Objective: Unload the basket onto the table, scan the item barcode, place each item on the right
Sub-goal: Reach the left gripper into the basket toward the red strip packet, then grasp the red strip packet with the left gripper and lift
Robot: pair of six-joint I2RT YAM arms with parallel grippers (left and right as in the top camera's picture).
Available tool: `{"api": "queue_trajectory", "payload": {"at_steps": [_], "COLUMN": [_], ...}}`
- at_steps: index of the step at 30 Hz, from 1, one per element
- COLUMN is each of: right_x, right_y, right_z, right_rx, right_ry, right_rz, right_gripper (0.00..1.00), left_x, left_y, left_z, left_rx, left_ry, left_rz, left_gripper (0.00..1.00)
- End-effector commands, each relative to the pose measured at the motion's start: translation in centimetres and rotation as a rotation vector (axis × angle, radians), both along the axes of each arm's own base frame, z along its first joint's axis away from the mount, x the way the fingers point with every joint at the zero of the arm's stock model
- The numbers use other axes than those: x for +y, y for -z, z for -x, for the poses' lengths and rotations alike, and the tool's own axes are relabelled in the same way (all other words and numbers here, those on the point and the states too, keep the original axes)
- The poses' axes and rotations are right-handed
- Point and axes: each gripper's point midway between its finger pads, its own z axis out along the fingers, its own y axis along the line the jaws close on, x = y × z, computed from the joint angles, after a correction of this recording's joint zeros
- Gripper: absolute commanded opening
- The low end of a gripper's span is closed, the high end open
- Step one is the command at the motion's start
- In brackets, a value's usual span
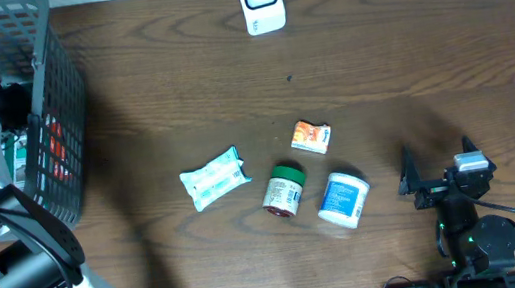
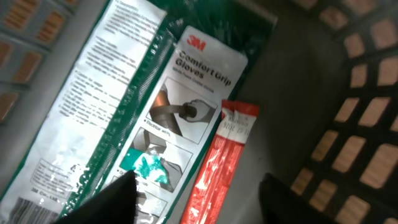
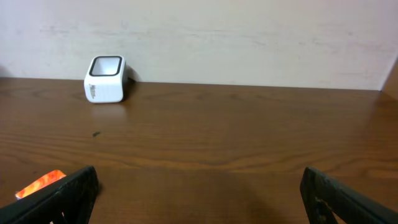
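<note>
1. The left gripper (image 2: 198, 183) is reaching down into the basket (image 1: 55, 102) at the table's left edge. Its jaws are standing apart and holding nothing.
2. Beneath it a green glove pack (image 2: 155, 106) is lying flat, with a red packet (image 2: 217, 162) touching its side. The packet sits between the fingers, so it is probably the item being picked.
3. This looks like the pick-up step. The next move calls for closing on one item, lifting it out and turning its barcode towards the white scanner (image 1: 260, 0) at the far edge.
4. The right gripper (image 3: 198, 177) is waiting near the table (image 1: 427, 59), jaws wide and empty.
5. The glove pack is reading "3M" and "Comfort Grip Gloves". Print on the red packet's label is too small to read.
</note>
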Motion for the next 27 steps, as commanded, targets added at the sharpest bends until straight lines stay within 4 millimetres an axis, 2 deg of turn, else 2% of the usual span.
{"api": "queue_trajectory", "payload": {"at_steps": [1,4,14,15,16,17,18,19,20,23,26,27], "right_x": [-0.2,-0.2,-0.2,-0.2,-0.2,-0.2,-0.2,-0.2,-0.2,-0.2,-0.2,-0.2], "right_y": [0.0,0.0,0.0,0.0,0.0,0.0,0.0,0.0,0.0,0.0,0.0,0.0], "right_z": [0.0,0.0,0.0,0.0,0.0,0.0,0.0,0.0,0.0,0.0,0.0,0.0], "right_rx": [0.000,0.000,0.000,0.000,-0.001,0.000,0.000,0.000,0.000,0.000,0.000,0.000], "right_ry": [0.012,0.012,0.012,0.012,0.012,0.012,0.012,0.012,0.012,0.012,0.012,0.012], "right_rz": [-0.009,-0.009,-0.009,-0.009,-0.009,-0.009,-0.009,-0.009,-0.009,-0.009,-0.009,-0.009], "right_gripper": [0.99,0.99,0.99,0.99,0.99,0.99,0.99,0.99,0.99,0.99,0.99,0.99], "left_x": [-0.6,-2.1,-3.3,-3.6,-3.7,-3.7,-3.7,-3.7,-3.6,-3.0,-2.2,-1.8], "left_y": [3.8,5.8,13.0,14.3,14.8,15.0,15.1,14.9,14.5,12.2,8.4,6.4], "left_z": [0.7,0.2,1.1,1.4,1.6,1.7,1.7,1.6,1.5,0.7,-0.4,-0.8], "left_rx": [0.078,0.089,0.205,0.228,0.237,0.242,0.244,0.239,0.232,0.191,0.111,0.066], "left_ry": [0.034,0.144,0.168,0.169,0.168,0.168,0.167,0.166,0.163,0.163,0.134,0.109], "left_rz": [0.051,0.116,0.228,0.249,0.255,0.259,0.260,0.258,0.254,0.229,0.192,0.175], "left_gripper": [0.68,0.68,0.69,0.69,0.66,0.58,0.31,0.12,0.07,0.07,0.07,0.07]}}
